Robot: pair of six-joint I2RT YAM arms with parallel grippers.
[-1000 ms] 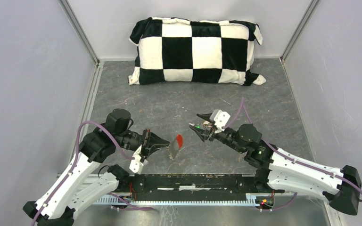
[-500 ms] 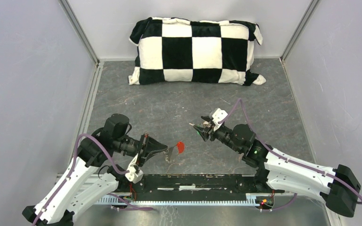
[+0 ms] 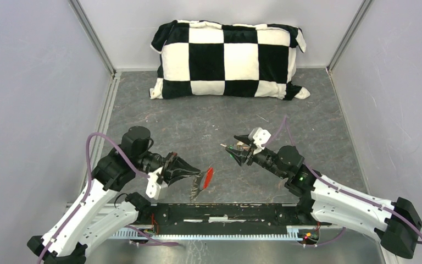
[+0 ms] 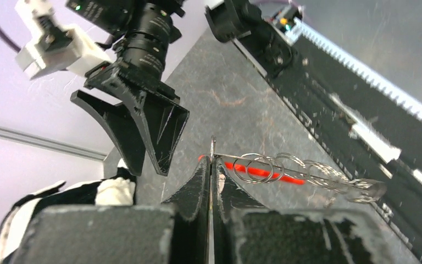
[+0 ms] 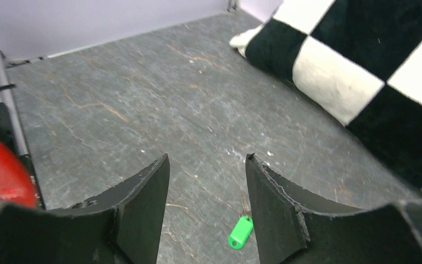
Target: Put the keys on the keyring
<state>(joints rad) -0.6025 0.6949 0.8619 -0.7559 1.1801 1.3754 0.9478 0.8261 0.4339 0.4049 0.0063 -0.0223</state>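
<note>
My left gripper [image 3: 199, 172] is shut on the thin silver keyring [image 4: 257, 168] and holds it above the table. Its chain links and red tag [image 3: 209, 177] hang out past the fingertips. In the left wrist view the gripper [image 4: 212, 161] pinches the ring's edge, and the red tag [image 4: 277, 177] shows behind the links. My right gripper [image 3: 234, 152] is open and empty, hovering over the green-headed key [image 5: 240, 231]. That key lies flat on the table between the open fingers [image 5: 286, 198]. The brass key is in view by my right gripper.
A black-and-white checkered pillow [image 3: 228, 58] lies at the back of the grey table [image 3: 187, 118]. Grey walls close in both sides. A black rail [image 3: 225, 212] runs along the near edge between the arm bases.
The left gripper has turned and carried the keyring slightly higher; the red tag now hangs edge-on. The right gripper kept its opening and stays over the green key.
</note>
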